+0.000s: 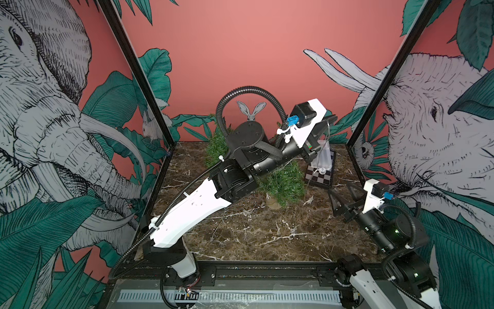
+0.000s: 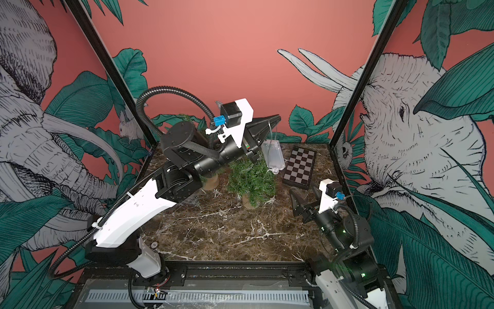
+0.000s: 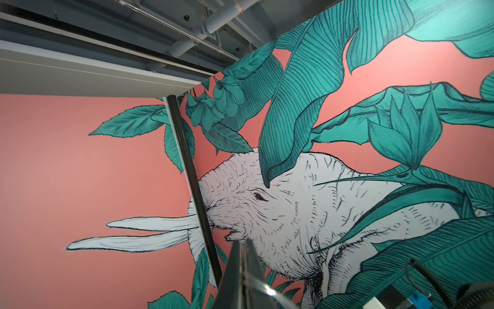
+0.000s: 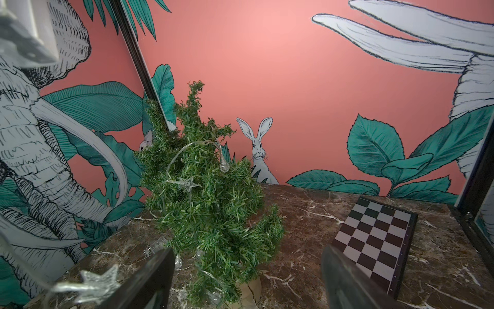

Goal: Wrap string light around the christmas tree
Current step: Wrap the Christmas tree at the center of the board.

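The small green christmas tree (image 1: 283, 184) (image 2: 251, 179) (image 4: 208, 203) stands on a tan base near the middle of the marble table. The string light, a clear wire with a globe bulb (image 4: 224, 167) and a star (image 4: 187, 183), lies across its branches. My left gripper (image 1: 331, 119) (image 2: 276, 119) (image 3: 242, 243) is raised above and behind the tree, shut on the clear wire (image 3: 256, 283). The clear battery box (image 1: 324, 155) (image 2: 272, 157) dangles below it. My right gripper (image 1: 343, 191) (image 2: 304, 191) (image 4: 247, 252) is open and empty, low on the tree's right. Another star (image 4: 99, 283) hangs beside its fingers.
A folded chessboard (image 1: 319, 176) (image 2: 299, 167) (image 4: 374, 238) lies at the back right, close to the right gripper. A second green tree (image 1: 216, 144) (image 2: 187, 117) stands behind the left arm. Black frame posts and printed walls enclose the table.
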Robot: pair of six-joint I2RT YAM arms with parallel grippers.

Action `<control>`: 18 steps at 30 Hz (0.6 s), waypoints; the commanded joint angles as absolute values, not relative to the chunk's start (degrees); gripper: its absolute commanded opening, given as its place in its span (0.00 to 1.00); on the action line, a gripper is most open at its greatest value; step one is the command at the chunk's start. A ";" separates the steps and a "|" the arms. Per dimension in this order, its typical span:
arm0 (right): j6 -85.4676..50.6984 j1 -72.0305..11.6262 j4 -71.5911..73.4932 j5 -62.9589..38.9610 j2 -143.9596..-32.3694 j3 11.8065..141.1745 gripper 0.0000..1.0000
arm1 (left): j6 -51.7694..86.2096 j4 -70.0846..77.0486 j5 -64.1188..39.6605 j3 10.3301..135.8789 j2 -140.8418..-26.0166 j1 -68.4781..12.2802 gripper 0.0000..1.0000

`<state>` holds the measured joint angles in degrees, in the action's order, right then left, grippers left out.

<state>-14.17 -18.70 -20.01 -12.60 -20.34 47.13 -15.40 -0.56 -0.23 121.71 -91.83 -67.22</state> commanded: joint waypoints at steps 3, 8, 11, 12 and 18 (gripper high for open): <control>-15.71 -18.55 -13.89 -17.56 -22.92 46.73 0.88 | -23.87 1.80 15.42 124.08 -86.79 -67.54 0.00; -17.06 -18.63 -10.74 -19.07 -25.12 47.32 0.88 | -30.72 1.40 29.99 127.81 -88.03 -65.35 0.00; -17.58 -18.58 -8.94 -19.45 -26.48 48.01 0.88 | -28.58 1.02 33.35 128.51 -89.16 -60.65 0.00; -17.65 -18.57 -8.50 -19.66 -27.08 48.51 0.88 | -25.91 0.44 33.36 128.26 -89.20 -58.53 0.00; -17.63 -18.63 -1.96 -20.34 -31.39 51.51 0.88 | -17.31 -1.22 24.29 126.55 -88.78 -51.62 0.00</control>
<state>-17.47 -18.70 -9.89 -19.00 -29.95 48.82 -21.10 -1.30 27.57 126.91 -89.32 -52.23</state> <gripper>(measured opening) 0.883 0.046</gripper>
